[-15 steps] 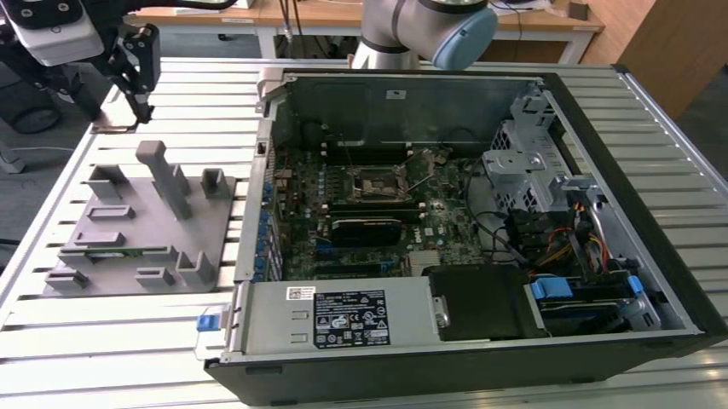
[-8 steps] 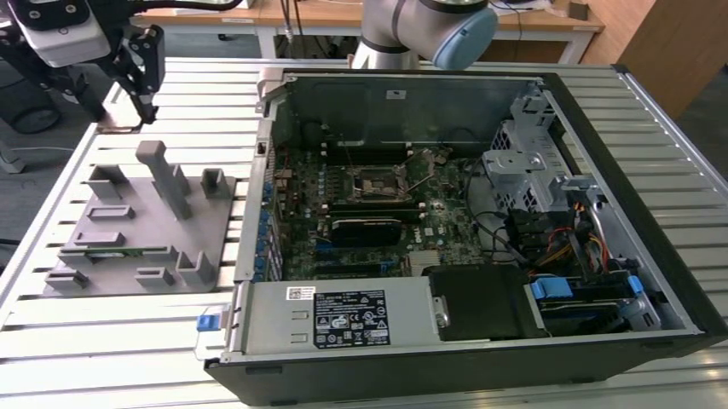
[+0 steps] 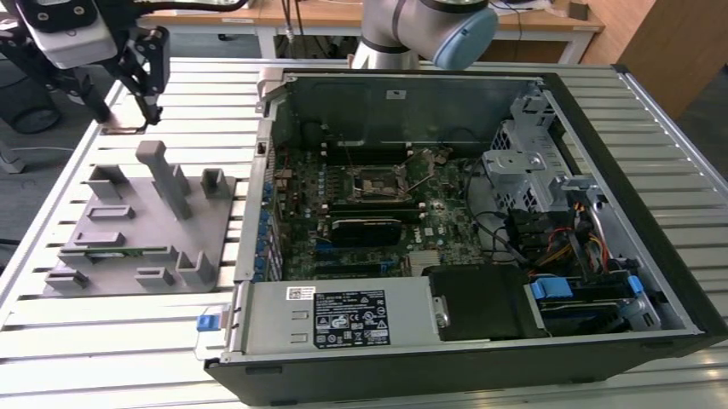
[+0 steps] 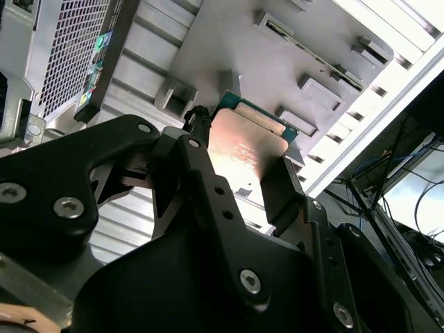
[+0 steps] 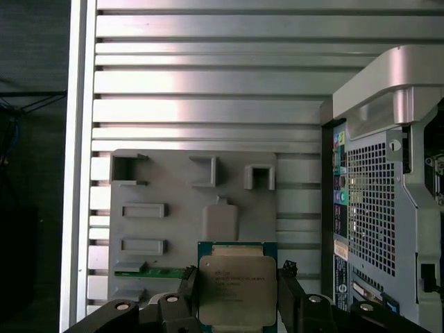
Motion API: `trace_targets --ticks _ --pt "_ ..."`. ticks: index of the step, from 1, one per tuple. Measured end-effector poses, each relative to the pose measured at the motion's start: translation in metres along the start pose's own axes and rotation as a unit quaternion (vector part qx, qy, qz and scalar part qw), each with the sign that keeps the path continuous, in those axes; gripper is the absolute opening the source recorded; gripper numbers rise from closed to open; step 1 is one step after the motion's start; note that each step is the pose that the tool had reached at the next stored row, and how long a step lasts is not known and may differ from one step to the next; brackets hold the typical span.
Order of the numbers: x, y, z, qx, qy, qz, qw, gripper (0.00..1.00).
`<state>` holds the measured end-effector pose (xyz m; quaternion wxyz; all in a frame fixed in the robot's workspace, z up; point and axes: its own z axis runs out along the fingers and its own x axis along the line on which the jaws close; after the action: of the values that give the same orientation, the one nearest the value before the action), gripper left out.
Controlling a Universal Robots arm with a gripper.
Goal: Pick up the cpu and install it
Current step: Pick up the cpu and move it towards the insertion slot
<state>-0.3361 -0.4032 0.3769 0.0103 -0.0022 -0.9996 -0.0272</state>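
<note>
First wrist view: cpu (image 5: 237, 290), metal top showing, clamped edge to edge by the hand (image 5: 238, 277), over the grey parts tray (image 5: 173, 187) on the slatted tabletop (image 5: 208, 69). Step, we judge: pick-up done, install pending. Installing calls for squaring it to the motherboard socket (image 3: 373, 181), exterior view, inside the open case (image 3: 478, 102).

The square, silvery, green-edged cpu (image 5: 236, 289) is clamped between black fingers (image 5: 291, 293).
</note>
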Motion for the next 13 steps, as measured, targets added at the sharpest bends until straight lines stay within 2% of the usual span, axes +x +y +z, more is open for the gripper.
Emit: trace_targets --ticks 13 --pt "-0.0089 -0.0001 0.0018 0.0000 0.0000 0.000 1.0000 0.54"
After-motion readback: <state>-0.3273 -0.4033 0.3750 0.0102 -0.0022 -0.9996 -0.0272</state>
